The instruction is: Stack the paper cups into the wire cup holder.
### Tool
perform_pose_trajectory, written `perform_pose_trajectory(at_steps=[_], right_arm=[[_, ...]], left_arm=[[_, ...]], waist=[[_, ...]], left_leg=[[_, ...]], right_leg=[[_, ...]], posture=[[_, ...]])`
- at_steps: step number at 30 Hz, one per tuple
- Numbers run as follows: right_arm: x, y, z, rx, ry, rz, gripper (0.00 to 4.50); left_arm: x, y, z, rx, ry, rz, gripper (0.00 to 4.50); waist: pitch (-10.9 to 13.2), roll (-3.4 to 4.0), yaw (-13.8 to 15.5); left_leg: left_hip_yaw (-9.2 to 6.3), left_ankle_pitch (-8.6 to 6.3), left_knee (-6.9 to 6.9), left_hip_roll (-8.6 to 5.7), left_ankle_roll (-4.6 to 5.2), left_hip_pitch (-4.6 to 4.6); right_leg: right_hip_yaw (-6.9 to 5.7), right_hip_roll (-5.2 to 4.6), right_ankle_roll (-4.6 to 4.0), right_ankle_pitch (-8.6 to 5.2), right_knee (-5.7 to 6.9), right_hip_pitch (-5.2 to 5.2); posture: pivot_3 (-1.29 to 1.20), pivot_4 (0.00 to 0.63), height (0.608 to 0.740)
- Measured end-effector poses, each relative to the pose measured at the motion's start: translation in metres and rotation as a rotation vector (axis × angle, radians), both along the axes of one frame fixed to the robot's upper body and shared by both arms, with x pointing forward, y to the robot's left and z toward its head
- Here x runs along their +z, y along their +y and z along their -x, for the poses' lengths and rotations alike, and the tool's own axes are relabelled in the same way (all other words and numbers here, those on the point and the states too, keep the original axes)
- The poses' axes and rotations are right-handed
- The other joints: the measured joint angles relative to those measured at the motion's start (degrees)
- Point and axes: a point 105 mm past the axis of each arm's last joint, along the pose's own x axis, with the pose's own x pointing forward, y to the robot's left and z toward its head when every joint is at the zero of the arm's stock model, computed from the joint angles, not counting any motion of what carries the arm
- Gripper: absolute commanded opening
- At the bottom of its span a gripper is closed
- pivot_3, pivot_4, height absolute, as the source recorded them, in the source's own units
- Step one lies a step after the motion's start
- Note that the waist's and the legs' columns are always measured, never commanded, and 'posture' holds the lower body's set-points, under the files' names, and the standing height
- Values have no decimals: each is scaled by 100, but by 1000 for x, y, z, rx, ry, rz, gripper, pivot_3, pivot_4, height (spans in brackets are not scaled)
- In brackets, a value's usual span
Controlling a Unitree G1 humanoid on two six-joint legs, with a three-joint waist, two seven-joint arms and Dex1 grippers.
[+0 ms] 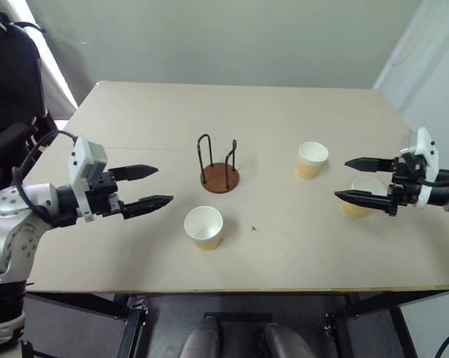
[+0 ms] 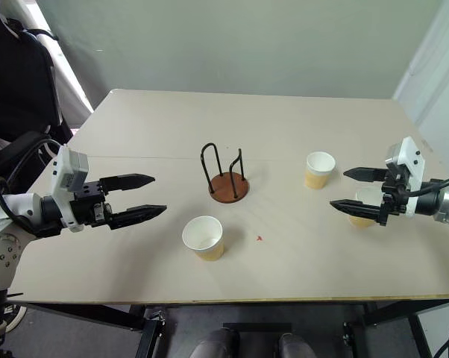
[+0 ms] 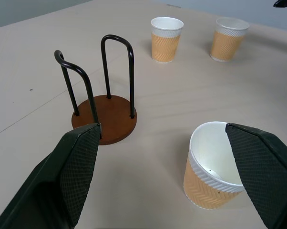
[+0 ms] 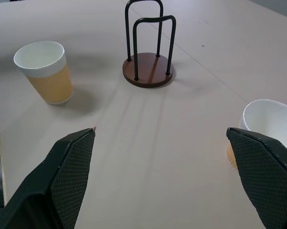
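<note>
Both sets of jaws stand wide apart and empty: the left gripper [image 1: 144, 186] hangs above the bench [image 1: 157, 112] on the robot's left, its fingers aimed in toward the middle, and the right gripper [image 1: 359, 179] hangs opposite on the robot's right, fingers aimed back the other way. Nothing is clamped on either side, so the task looks to be at its very start: the wire cup holder [image 1: 220, 177] stands upright near the middle of the bench with its black loops bare and no cup in it, and all three paper cups sit upright, apart from each other, mouths up. All three are left to stack. The near cup [image 1: 203, 227] stands in front of the holder, toward the bench's front edge, near the tips of the left gripper and a little to their right; in the left wrist view it sits just beyond the open jaws, closer to one finger, with the holder beyond the other. The far cup [image 1: 311, 160] stands to the right of the holder, between it and the right gripper and well clear of both. The third cup [image 1: 362, 195] sits directly under and behind the right gripper's fingers, partly hidden by them in the head views; whether they touch it I cannot tell, and the right wrist view does not show it
</note>
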Motion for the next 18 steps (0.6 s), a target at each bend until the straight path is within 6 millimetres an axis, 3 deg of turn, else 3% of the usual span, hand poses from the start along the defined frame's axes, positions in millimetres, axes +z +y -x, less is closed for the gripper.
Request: perform_pose_trajectory(at_steps=[9,14,18], right_arm=[[-1,-7,3,-10,15,27,4500],[7,-24,7,-50,18,67,4500],[-2,-41,3,-118,32,202,4500]], left_arm=[[0,0,1,-13,3,-3,4471],[3,1,3,-17,4,-23,4471],[6,2,8,-44,9,-47,4471]], waist=[[0,0,1],[0,0,3],[0,-1,1]], left_leg=[[3,0,1,1,0,0],[7,-1,0,3,-1,0],[12,-2,2,11,-3,0]], right_leg=[[1,0,0,0,0,0],[2,0,0,0,0,0],[1,2,-5,3,0,-2]], posture=[[0,150,740],[0,150,740],[0,150,740]])
